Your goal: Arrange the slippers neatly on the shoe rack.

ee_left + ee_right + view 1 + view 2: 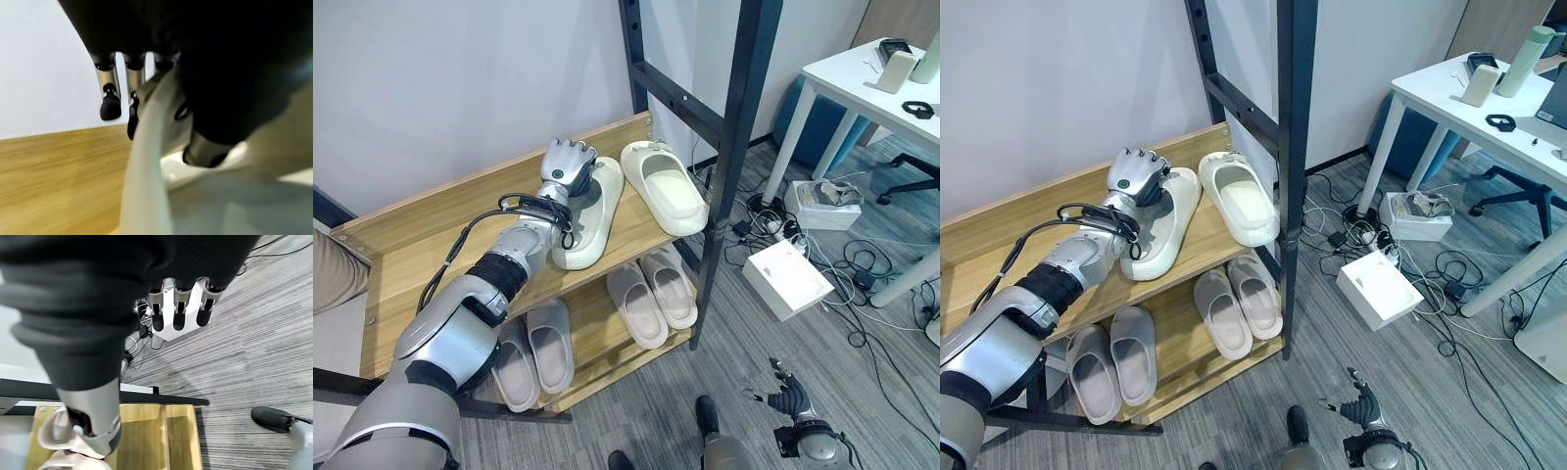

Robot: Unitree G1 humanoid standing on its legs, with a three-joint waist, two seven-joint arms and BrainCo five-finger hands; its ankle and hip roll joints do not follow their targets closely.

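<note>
Two cream slippers lie side by side on the top wooden shelf (pixel 421 235) of the shoe rack. My left hand (pixel 566 164) rests on the far end of the left cream slipper (pixel 587 220). In the left wrist view its fingers (pixel 110 98) hang over the slipper's outer rim (pixel 146 161) and the thumb sits inside, so it pinches the wall. The right cream slipper (pixel 664 186) lies free beside it. Two grey pairs (pixel 651 294) (pixel 533 352) sit on the lower shelf. My right hand (pixel 793 397) hangs low over the floor, its fingers (pixel 178 313) relaxed and holding nothing.
A black upright post (pixel 734 147) stands at the rack's right front corner. On the floor to the right lie a white box (pixel 786 279) and tangled cables (pixel 862 269). A white table (pixel 862 78) stands at far right. A beige cushion (pixel 333 269) shows at the left edge.
</note>
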